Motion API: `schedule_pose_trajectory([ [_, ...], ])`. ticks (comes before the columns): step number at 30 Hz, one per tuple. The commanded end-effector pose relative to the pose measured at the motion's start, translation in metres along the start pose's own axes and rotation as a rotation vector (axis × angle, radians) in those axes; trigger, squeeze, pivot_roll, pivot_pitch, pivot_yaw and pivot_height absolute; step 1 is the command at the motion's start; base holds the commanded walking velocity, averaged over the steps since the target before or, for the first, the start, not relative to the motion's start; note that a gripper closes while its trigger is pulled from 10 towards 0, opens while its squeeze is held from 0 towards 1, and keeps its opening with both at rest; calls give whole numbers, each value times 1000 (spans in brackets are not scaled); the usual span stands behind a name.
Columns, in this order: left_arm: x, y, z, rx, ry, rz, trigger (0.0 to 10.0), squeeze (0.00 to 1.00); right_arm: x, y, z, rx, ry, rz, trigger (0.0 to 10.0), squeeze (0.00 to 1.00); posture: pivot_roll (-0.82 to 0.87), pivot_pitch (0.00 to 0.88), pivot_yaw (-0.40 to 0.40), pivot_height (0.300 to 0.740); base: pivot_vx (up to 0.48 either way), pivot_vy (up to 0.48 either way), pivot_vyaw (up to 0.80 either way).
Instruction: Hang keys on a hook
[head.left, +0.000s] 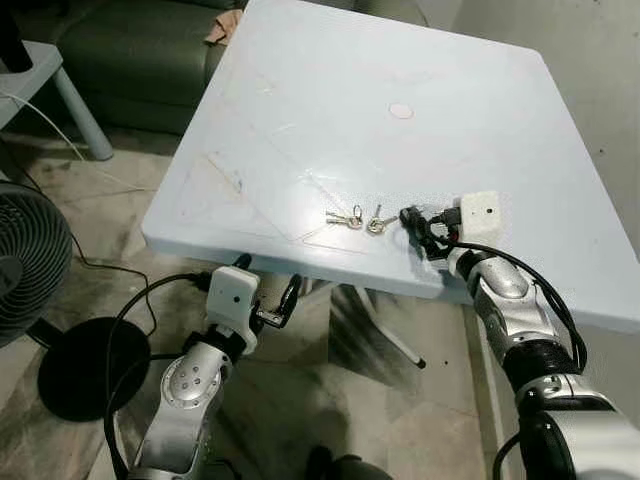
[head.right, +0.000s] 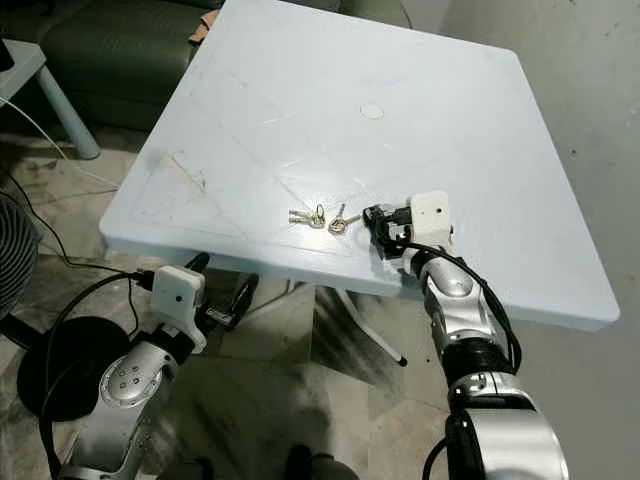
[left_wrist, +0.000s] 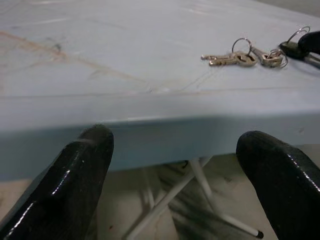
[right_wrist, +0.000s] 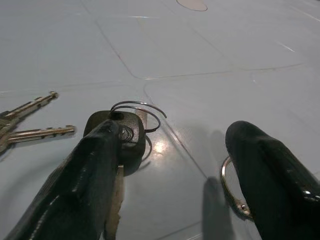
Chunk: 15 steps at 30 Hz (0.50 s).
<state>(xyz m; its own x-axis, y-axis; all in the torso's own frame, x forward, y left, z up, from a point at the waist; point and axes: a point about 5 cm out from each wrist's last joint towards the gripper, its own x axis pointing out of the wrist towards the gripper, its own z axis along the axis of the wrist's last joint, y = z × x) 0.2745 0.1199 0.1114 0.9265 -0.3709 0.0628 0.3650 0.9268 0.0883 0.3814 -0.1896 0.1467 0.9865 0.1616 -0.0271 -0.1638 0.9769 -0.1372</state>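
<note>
The right gripper (head.left: 422, 232), two long black fingers on a silver arm, rests low on the pale blue plastic table (head.left: 330, 110) near its front edge, jaws apart around a black-headed key (right_wrist: 127, 132) with wire rings. Just beside it lies a small bunch of brass keys (head.left: 355, 220) on rings. The left gripper (head.left: 265, 290) hangs below the table's front edge, its fingers spread open, holding nothing.

Even, soft light; a small glare on the table (right_wrist: 159, 147); near pincer fingers (left_wrist: 75, 185) look slightly blurred
</note>
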Motion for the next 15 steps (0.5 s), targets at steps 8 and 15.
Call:
schedule_pose_trajectory([
  [8, -3, -3, 2, 1, 18, 9, 10000, 0, 2, -2, -1, 58, 0, 9, 10000, 0, 214, 260, -142, 740, 0, 0, 0],
  [15, -4, -2, 2, 3, 22, 21, 10000, 0, 5, 3, 5, 123, -43, 56, 10000, 0, 223, 262, -145, 740, 0, 0, 0],
])
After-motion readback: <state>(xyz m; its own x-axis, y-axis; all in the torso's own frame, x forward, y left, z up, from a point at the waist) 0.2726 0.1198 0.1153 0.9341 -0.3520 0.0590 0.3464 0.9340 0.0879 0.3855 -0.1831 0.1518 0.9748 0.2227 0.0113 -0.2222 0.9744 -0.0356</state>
